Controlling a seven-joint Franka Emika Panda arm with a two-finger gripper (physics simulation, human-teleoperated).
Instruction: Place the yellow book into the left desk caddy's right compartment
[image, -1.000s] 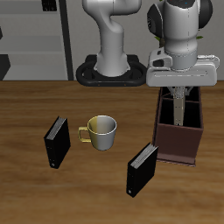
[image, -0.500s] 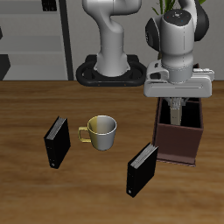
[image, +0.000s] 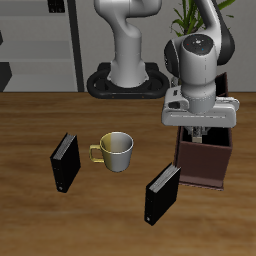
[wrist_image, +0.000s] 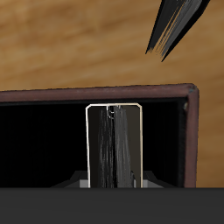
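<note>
You are lowering the tool (image: 200, 133) deeper into the caddy (image: 204, 166) near the counter's side edge; the book (wrist_image: 114, 145) is standing upright inside, but I cannot tell whether the tool is gripping or has released it

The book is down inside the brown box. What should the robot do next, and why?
Probably let go, then lift straight up. The yellow book stands upright, deep inside the caddy, and the arm sits low right over it, so the book seems to be in place already.
</note>
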